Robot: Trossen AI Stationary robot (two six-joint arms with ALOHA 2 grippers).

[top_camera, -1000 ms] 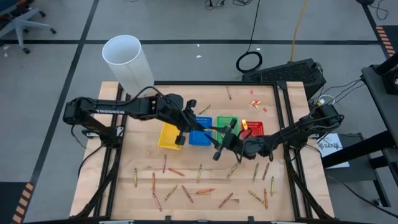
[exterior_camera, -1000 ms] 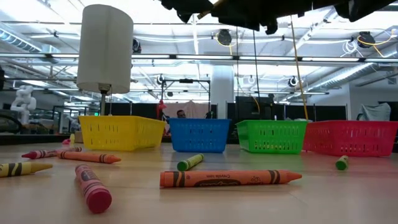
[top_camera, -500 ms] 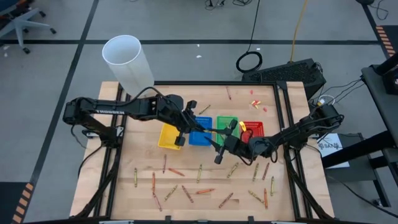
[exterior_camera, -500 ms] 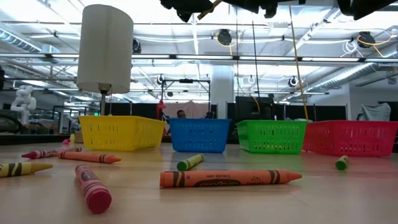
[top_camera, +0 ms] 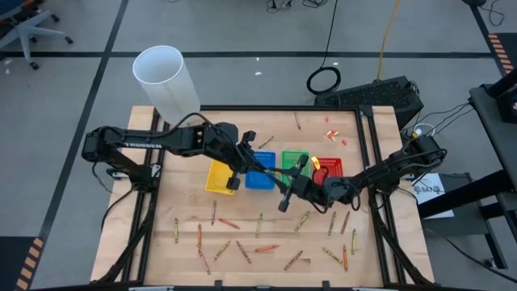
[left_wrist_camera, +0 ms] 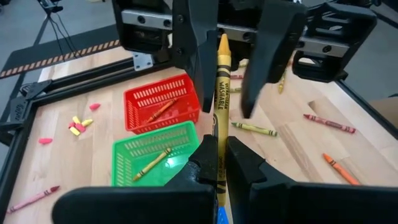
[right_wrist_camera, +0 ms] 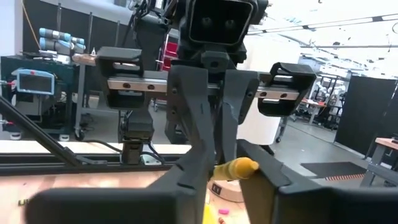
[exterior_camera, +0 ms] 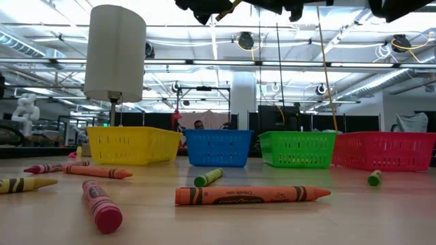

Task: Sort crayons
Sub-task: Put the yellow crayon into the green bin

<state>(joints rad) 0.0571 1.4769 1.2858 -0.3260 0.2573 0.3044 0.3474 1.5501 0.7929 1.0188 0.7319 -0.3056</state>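
Observation:
A yellow crayon (left_wrist_camera: pixel 222 93) is held in the air above the blue tray (top_camera: pixel 262 153) and green tray (top_camera: pixel 292 155). My left gripper (left_wrist_camera: pixel 217 146) is shut on one end of it. My right gripper (left_wrist_camera: pixel 229 112) faces it from the table's right. Its fingers stand on either side of the crayon's free end (right_wrist_camera: pixel 239 167): one finger lies close beside it and a narrow gap shows at the other. Many more crayons (top_camera: pixel 242 250) lie scattered on the near half of the table. A red crayon (exterior_camera: pixel 252 195) lies closest in the low view. My left gripper pinches the yellow crayon near its back end (left_wrist_camera: pixel 219 158) between its two fingers. The fingers come from the table's left, slanting down. The crayon runs on past the fingertips toward my right gripper, lifted clear of the table and trays. My right gripper: I cannot tell whether a finger touches the free end.
A yellow tray (top_camera: pixel 220 178), the blue, the green and a red tray (top_camera: pixel 329 167) stand in a row at mid-table. The green tray holds a crayon (left_wrist_camera: pixel 152 163) and so does the red one (left_wrist_camera: pixel 163 109). A white cylinder (top_camera: pixel 166 77) stands at the far left corner. Small scraps (top_camera: pixel 331 133) lie far right.
My right gripper has tipped upward a little at the crayon's free end; in the low view the dark arms sit higher than a second ago. My left gripper and the crayon have kept still.

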